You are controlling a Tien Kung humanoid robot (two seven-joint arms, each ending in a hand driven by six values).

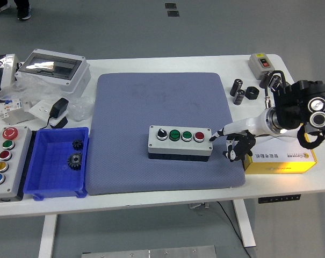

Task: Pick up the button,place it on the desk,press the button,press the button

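Note:
A grey button box point(180, 141) lies flat on the blue-grey mat point(162, 97), with a black selector knob point(161, 133), two green buttons point(180, 135) and a red button point(199, 136) on top. My right hand point(229, 142) hangs just off the box's right end. One white finger point(220, 132) points at the end, touching or nearly touching it. The other fingers point(236, 149) droop loosely over the mat's right edge and hold nothing. My left arm is out of view.
A yellow carton point(283, 157) lies under my right forearm. Black cylinders point(238, 88) and a small switch box point(261, 63) stand at the back right. A blue bin point(44, 185) with gears, a five-button station point(5, 160) and a grey enclosure point(52, 67) stand at the left.

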